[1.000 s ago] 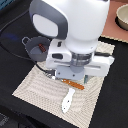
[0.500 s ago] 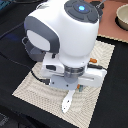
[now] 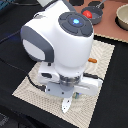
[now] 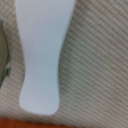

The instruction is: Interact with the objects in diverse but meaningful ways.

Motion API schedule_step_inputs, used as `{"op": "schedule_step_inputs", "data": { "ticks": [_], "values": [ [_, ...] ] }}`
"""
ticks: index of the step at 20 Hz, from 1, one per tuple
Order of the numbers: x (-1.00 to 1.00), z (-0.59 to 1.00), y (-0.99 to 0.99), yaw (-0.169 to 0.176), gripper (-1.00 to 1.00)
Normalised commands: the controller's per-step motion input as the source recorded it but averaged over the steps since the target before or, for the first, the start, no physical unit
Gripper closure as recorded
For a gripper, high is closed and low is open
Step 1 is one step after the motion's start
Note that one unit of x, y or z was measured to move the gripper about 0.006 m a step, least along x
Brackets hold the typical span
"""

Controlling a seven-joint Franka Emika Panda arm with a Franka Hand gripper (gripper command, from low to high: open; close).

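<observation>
one white cutlery blade [image 4: 42,55] on the woven mat [image 4: 95,65], directly beneath the tool, its opening wide.

Small red tomato [image 3: 88,14] — in dark pan [image 3: 95,19]

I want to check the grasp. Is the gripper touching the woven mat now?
Cannot tell. In the exterior view the gripper's body hides its fingertips over the woven mat. The wrist view shows the white blade on the weave, with no plain gripper contact or gap.
</observation>
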Motion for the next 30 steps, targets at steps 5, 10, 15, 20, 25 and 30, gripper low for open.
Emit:
{"op": "schedule_step_inputs", "data": {
  "ticks": [5, 10, 15, 20, 25, 30],
  "values": [
    [0.15, -0.13, -0.32, -0.013, 1.0],
    [0.16, -0.11, -0.3, -0.007, 1.0],
    [0.2, -0.05, -0.29, -0.006, 1.0],
    [0.53, 0.53, -0.12, -0.064, 1.0],
    [0.54, 1.0, 0.04, -0.057, 1.0],
    [0.32, 0.93, 0.2, -0.001, 1.0]
  ]
}}
